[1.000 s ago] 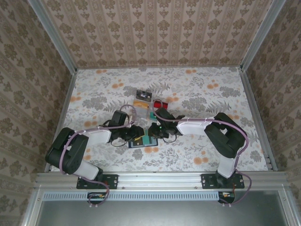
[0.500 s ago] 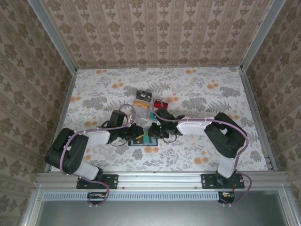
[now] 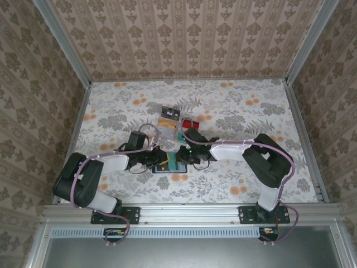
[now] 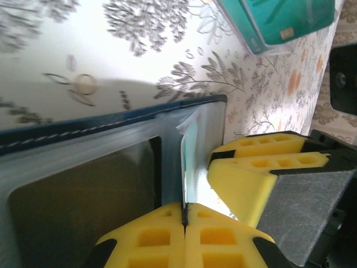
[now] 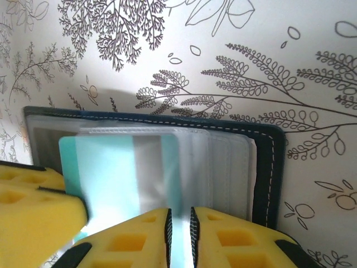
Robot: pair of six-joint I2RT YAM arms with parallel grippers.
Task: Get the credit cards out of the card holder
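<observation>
— Entry one: card holder [image 5: 266, 167], lying open, 7 o'clock from table [image 3: 251, 111] centre?
— We confirm. Left gripper [image 4: 183, 215]: pads pressed together on the teal card [image 5: 100, 167] edge. Right gripper [image 5: 179, 226]: narrow, pinching nothing. Loose credit cards [image 3: 169, 113] at the holder's 12 o'clock.

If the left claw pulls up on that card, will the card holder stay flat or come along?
It probably comes along: the card holder looks thin and light, lying open on the table. The teal card pinched in the left claw looks stiff and tucked into it, so it would likely slide first, then drag the holder.
</observation>
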